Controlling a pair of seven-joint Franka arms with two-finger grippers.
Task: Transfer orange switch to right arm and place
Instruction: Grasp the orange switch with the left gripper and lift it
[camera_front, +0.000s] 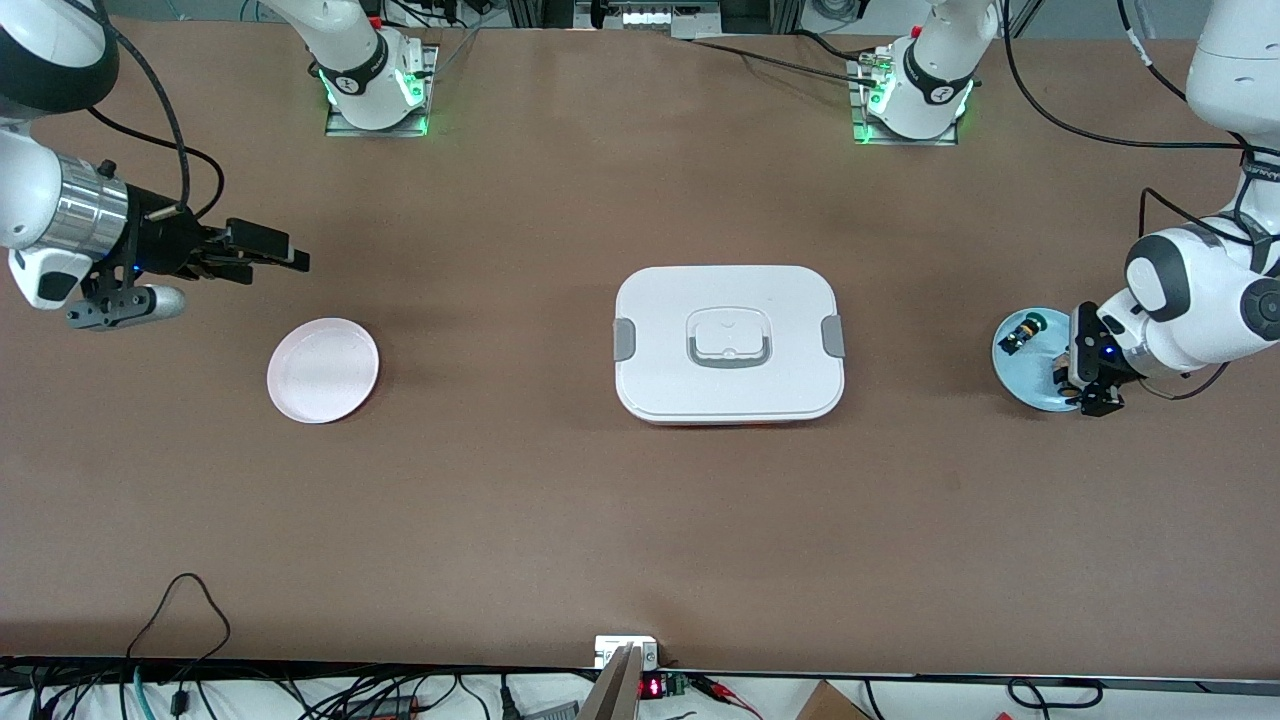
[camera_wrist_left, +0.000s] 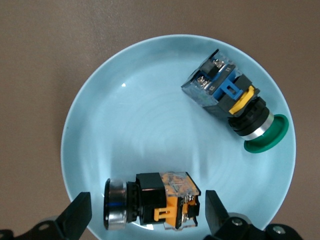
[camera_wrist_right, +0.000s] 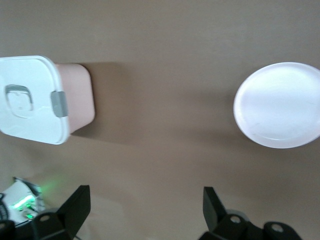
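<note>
left gripper (camera_wrist_left: 145, 212): jaws wide apart, hanging low over the blue plate (camera_wrist_left: 150, 130), one finger on either side of the orange switch (camera_wrist_left: 152, 200). Nothing clamped yet.
orange switch: lying on its side on the blue plate, near the rim at the left arm's end of the table. Silver collar and button end toward one finger, orange terminal block toward the other.
grip axis: fingers line up along the switch's length, so closing would squeeze it end to end.
green-capped switch (camera_wrist_left: 232, 107): same plate, well apart from the orange one and outside the jaws.
right gripper (camera_front: 262, 252): jaws apart, empty, held over bare table just beside the pink plate (camera_front: 323, 370), at the right arm's end. That arm is moving.
white lidded box (camera_front: 728, 343): mid-table, between the two plates, lid latched.
step, my read: pre-grasp; pickup, handover and placing all not yet done.
risk 1: rounded button end against a flat pad. The switch could pivot or squirt out as the jaws close.
risk 2: the switch sits near the plate rim. A low fingertip could catch the rim and tip or drag the plate.
risk 3: a full-length grip leaves little body exposed for the right gripper to take at handover, so a drop or finger clash is likely there.
risk 4: the handover path crosses above the box; a low carry could clip the lid.
</note>
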